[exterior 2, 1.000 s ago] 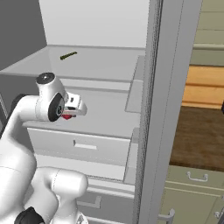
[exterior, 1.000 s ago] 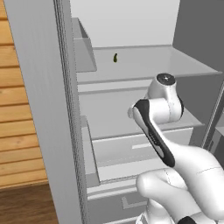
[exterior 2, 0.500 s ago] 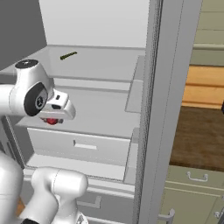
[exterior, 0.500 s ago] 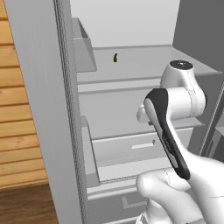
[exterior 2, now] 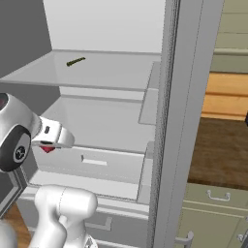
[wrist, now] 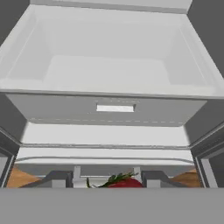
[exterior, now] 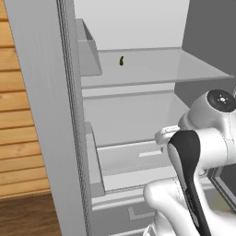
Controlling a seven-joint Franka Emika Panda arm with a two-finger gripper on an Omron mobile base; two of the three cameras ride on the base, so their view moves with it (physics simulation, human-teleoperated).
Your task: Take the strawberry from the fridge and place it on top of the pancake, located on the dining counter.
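Observation:
The strawberry point(wrist: 124, 181), small and red with a green top, sits between my gripper's point(wrist: 109, 180) two fingertips point(wrist: 61, 178) at the bottom of the hand view. From the right base view the strawberry point(exterior 2: 47, 148) shows as a red spot under the white hand, where my gripper point(exterior 2: 48, 145) is shut on it. The hand hangs just in front of the open fridge point(exterior 2: 169, 121), level with its lower white drawer point(wrist: 109, 74). In the left base view the arm hides the fingers, at the right of the view. The pancake and the dining counter are out of view.
A tiny dark green item point(exterior: 121, 61) lies on the upper fridge shelf point(exterior 2: 75, 61). The open door's edge stands close on one side. A drawer with a flat handle point(wrist: 114, 108) faces the hand. Pale cabinet drawers point(exterior 2: 213, 213) show at lower right.
The arm has swung outward and lower, away from the shelves toward my base, carrying the strawberry with it. The grip has stayed the same.

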